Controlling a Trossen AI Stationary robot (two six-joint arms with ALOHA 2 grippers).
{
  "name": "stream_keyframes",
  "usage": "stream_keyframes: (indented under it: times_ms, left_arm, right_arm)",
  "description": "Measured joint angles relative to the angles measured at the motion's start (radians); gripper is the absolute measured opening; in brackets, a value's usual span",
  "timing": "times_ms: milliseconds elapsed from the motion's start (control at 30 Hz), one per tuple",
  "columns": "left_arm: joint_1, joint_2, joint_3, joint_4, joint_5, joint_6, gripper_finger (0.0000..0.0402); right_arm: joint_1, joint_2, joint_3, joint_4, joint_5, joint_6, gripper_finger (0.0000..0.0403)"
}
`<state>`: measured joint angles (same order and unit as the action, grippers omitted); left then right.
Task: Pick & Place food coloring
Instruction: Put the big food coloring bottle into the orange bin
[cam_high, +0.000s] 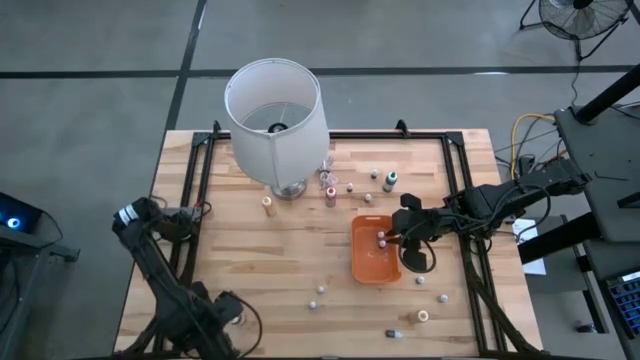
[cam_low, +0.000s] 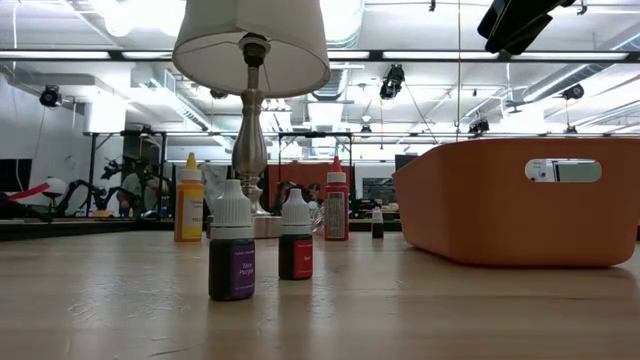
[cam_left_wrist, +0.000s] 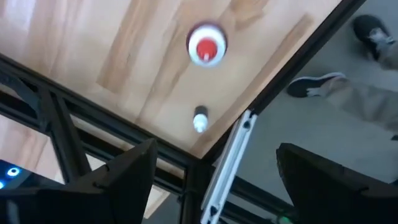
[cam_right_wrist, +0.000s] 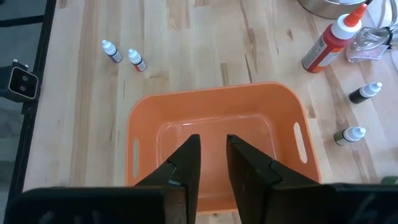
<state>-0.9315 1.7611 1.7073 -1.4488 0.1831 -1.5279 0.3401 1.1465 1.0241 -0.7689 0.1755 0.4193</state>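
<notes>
We work over a pale wooden table edged with black rails, standing on a grey floor. Beyond the orange tray, at the table's far side, stands a lamp with a big white shade. The level view shows a lit workshop behind the tray, with ceiling lights and equipment stands. In the left wrist view a person's shoes stand on the floor off the table's edge.

The food coloring bottles lie scattered around the tray:
- Several stand between the tray and the lamp.
- One yellow bottle stands well to the tray's lamp side.
- A pair stands near the tray's front corner.
- A few more lie past its near end.

In the level view a purple bottle and a red one stand upright beside the tray.

The right gripper hangs over the tray's far half. Its fingers are drawn almost together, and only the tray floor shows through the narrow slit. From above, two small pink-topped specks sit inside the tray just beside the fingertips, too small for us to name. The other bottles stand outside the tray, apart from this gripper.

The left gripper is in motion well away from the tray at the table's near edge, with its fingers spread wide and empty.
</notes>
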Motion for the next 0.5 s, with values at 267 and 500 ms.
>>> stream_keyframes:
  times_ms: [267,500]
  left_arm:
    - [-0.068,0.000,-0.173,0.171,0.037,-0.096,0.0300]
    - [-0.091,0.000,-0.324,0.381,0.069,-0.151,0.0300]
  right_arm:
    - [0.000,0.000,0.000,0.000,0.000,0.000,0.0078]
    - [0.000,0.000,0.000,-0.001,-0.001,0.019,0.0073]
